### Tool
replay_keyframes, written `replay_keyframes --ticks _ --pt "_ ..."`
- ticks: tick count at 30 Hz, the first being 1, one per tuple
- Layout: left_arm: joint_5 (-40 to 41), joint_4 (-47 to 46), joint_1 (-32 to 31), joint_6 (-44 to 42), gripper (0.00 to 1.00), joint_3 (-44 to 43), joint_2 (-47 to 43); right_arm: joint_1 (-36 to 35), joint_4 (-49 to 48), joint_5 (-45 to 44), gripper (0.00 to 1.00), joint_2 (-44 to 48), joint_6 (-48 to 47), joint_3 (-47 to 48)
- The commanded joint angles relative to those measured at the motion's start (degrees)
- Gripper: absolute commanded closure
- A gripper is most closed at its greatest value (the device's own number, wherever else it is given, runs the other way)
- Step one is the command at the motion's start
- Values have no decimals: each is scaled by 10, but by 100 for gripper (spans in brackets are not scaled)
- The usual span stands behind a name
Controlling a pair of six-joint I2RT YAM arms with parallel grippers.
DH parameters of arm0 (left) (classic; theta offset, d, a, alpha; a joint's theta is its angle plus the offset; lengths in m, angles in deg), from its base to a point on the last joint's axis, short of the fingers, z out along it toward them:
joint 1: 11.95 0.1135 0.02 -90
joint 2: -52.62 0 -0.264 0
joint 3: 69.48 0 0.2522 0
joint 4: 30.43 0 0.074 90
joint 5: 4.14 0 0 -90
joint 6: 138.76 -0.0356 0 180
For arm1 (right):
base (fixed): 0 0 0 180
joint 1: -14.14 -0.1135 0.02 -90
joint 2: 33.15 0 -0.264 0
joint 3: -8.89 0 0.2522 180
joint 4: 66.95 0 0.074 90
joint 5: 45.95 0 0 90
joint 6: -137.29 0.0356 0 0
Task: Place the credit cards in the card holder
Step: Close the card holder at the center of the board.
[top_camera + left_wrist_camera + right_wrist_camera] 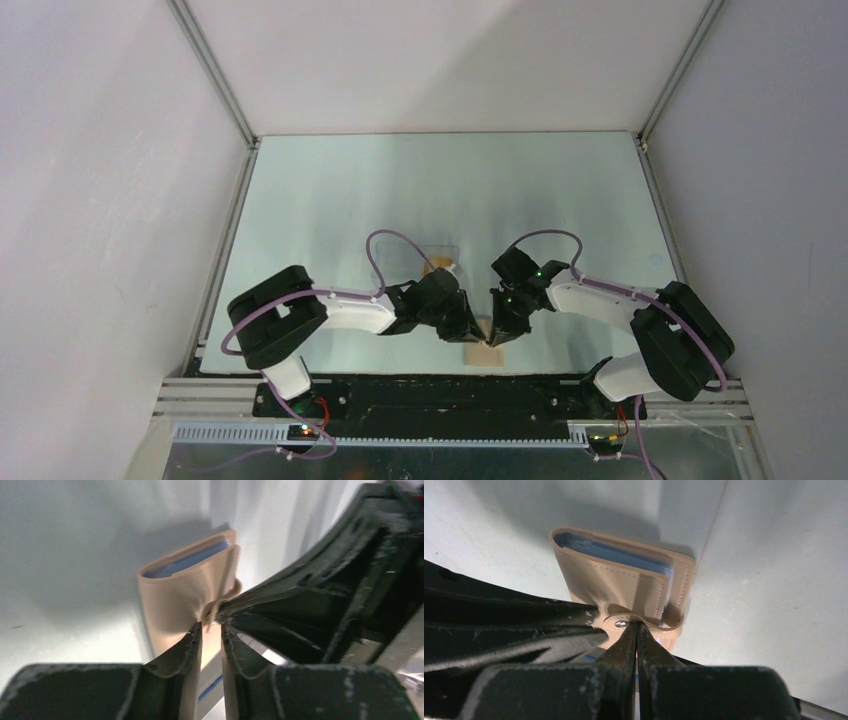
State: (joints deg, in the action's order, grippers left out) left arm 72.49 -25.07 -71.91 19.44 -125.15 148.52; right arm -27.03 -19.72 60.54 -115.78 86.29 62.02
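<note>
The tan card holder (485, 353) lies near the table's front edge, between both grippers. In the left wrist view the card holder (172, 595) is partly open and its blue lining shows. My left gripper (211, 626) is slightly open over its cover. In the right wrist view my right gripper (637, 626) is shut on the card holder's (614, 580) snap tab, beside the metal snap. The two grippers (470, 325) (500, 325) almost touch. An orange-yellow credit card (446, 266) shows behind the left gripper; other cards are hidden.
A clear plastic box (437, 250) sits on the table just behind the left gripper, by the credit card. Grey enclosure walls stand on the left, right and back. The table's near edge runs just in front of the card holder.
</note>
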Motion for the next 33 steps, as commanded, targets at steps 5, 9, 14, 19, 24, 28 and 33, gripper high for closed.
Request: replay_keyframes --ticks 5,9,14,19,24,28,33 --pt "-38 -122 -5 36 74 12 0 -16 -71 19 100 -59 8 -74" --pt "-31 -123 -5 36 80 18 2 -13 -71 20 100 -59 8 -75" --pt "-18 -79 -6 17 81 13 -9 -9 -67 18 100 -50 8 -76" --pt "2 -28 -5 -5 74 -1 -33 -1 -62 34 100 -4 9 -76" --pt "0 -28 -3 -5 70 2 -52 17 -50 47 100 85 7 -75" --pt "-10 -35 -1 -11 68 3 -53 46 -43 66 93 152 7 -75" --pt "-29 -71 4 -10 69 16 -49 70 -38 85 92 164 2 -75"
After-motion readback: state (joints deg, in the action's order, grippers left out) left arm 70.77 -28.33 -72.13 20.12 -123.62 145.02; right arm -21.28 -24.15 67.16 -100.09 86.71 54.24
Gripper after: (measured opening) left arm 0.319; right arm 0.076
